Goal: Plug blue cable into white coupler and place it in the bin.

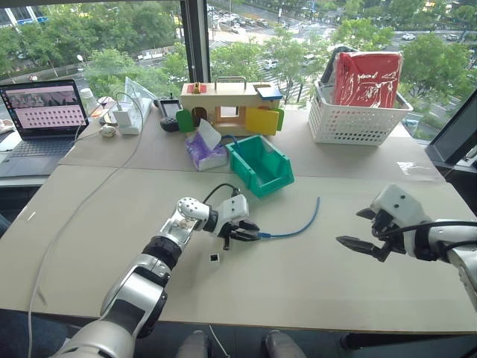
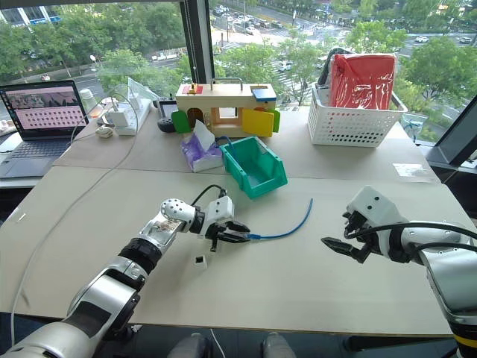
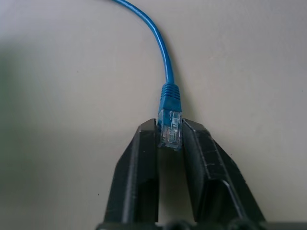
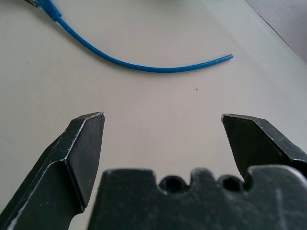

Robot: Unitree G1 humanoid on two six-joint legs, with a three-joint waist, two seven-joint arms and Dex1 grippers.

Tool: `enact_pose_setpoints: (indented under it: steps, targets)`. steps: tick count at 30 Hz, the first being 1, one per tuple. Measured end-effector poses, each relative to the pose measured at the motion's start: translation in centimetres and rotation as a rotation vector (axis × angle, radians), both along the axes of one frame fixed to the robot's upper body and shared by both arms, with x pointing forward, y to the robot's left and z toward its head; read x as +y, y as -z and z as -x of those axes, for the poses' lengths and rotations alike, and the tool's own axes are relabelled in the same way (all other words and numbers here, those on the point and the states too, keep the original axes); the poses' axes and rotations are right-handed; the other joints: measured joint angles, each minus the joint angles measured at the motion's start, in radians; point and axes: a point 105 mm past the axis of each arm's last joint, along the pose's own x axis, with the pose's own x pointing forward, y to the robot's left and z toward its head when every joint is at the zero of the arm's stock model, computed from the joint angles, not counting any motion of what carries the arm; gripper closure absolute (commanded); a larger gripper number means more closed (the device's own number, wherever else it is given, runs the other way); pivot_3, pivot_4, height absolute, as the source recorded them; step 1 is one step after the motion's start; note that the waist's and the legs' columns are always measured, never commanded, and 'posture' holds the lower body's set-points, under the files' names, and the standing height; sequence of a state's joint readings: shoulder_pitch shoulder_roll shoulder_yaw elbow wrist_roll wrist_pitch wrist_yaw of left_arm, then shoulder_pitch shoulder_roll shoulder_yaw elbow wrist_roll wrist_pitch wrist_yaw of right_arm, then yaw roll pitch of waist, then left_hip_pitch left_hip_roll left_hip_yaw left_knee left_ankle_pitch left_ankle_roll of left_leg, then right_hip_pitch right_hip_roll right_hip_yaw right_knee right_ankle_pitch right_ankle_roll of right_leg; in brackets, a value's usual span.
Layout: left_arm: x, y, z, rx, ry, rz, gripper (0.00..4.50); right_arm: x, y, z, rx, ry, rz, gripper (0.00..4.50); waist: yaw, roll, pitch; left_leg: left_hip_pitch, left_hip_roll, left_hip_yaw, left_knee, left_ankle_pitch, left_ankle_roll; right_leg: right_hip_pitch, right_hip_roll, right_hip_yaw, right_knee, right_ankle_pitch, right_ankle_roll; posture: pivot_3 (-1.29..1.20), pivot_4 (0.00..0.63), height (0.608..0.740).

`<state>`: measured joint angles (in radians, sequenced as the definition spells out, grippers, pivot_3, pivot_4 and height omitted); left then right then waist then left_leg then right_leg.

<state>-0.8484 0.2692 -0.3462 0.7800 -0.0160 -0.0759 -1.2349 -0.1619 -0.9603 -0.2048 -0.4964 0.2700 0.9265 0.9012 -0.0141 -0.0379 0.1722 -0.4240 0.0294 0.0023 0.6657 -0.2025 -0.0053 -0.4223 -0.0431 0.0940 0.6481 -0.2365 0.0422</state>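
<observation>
White coupler (image 1: 215, 257) sits loose on the bench (image 1: 298, 283) near the front edge, just beside the left gripper (image 1: 251, 234), whose jaws are clamped on the blue cable (image 1: 298, 227) plug; cord curves away mid-bench. Right gripper (image 1: 356, 234) hovers off to the right, jaws wide, empty. Bin (image 1: 261, 165) further back, toward the far edge

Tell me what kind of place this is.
Probably an upper-floor office or lab used for robot trials: a laptop on the table, big windows over treetops and a street, and sorting props such as a white basket.
</observation>
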Motion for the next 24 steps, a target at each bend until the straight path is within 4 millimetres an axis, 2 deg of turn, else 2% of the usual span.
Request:
enact_pose_setpoints:
  steps: [4, 7, 9, 12, 15, 20, 24]
  targets:
    - [-0.2, -0.1, -0.1, 0.011, -0.015, 0.017, 4.43, 1.6, 1.0, 1.2, 0.096, 0.016, -0.166, 0.0, 0.0, 0.0, 0.0, 0.0, 0.0, -0.001, 0.0, 0.0, 0.0, 0.0, 0.0, 0.0, 0.0, 0.0, 0.0, 0.0, 0.15, 0.715]
    - [-0.6, -0.6, 0.0, 0.053, -0.035, 0.064, 4.43, 3.6, 1.9, 2.0, 0.192, 0.052, -0.426, 0.0, 0.0, 0.0, 0.0, -0.002, 0.0, -0.002, 0.002, 0.0, 0.0, 0.0, 0.0, -0.001, 0.001, 0.001, -0.001, 0.0, 0.15, 0.715]
    - [-0.9, -1.2, 0.0, 0.061, -0.041, 0.092, 4.43, 4.1, 2.4, 2.3, 0.235, 0.063, -0.471, 0.0, 0.0, 0.0, 0.0, -0.002, 0.0, -0.002, 0.002, 0.0, 0.0, 0.0, 0.0, -0.001, 0.001, 0.001, -0.001, 0.0, 0.15, 0.715]
    - [-1.3, -3.0, 0.2, 0.076, -0.051, 0.165, 4.43, 4.9, 1.8, 1.3, 0.212, 0.141, -0.641, 0.0, -0.005, 0.0, 0.0, -0.001, 0.001, -0.002, 0.002, 0.0, 0.0, 0.0, 0.001, -0.001, 0.001, 0.001, -0.001, 0.0, 0.15, 0.715]
    - [-2.0, -4.3, 0.7, 0.076, -0.039, 0.198, 4.43, 5.5, 1.8, 0.7, 0.239, 0.185, -0.739, 0.0, -0.006, 0.0, 0.0, -0.001, 0.001, -0.002, 0.002, 0.0, 0.0, -0.001, 0.001, -0.001, 0.002, 0.001, -0.001, 0.0, 0.15, 0.715]
    - [-2.0, -5.4, 1.1, 0.068, -0.04, 0.199, 4.43, 5.9, -0.5, -0.9, 0.211, 0.218, -0.965, 0.0, -0.009, 0.001, -0.001, -0.001, 0.001, -0.002, 0.002, 0.0, 0.0, -0.001, 0.001, -0.001, 0.002, 0.002, -0.003, 0.0, 0.15, 0.715]
    - [-2.1, -5.9, 1.2, 0.047, -0.039, 0.195, 4.43, 6.2, -1.4, -1.6, 0.2, 0.21, -1.052, 0.0, -0.009, 0.001, -0.001, -0.002, 0.001, -0.002, 0.002, 0.0, 0.0, -0.001, 0.0, -0.001, 0.001, 0.002, -0.003, 0.0, 0.15, 0.715]
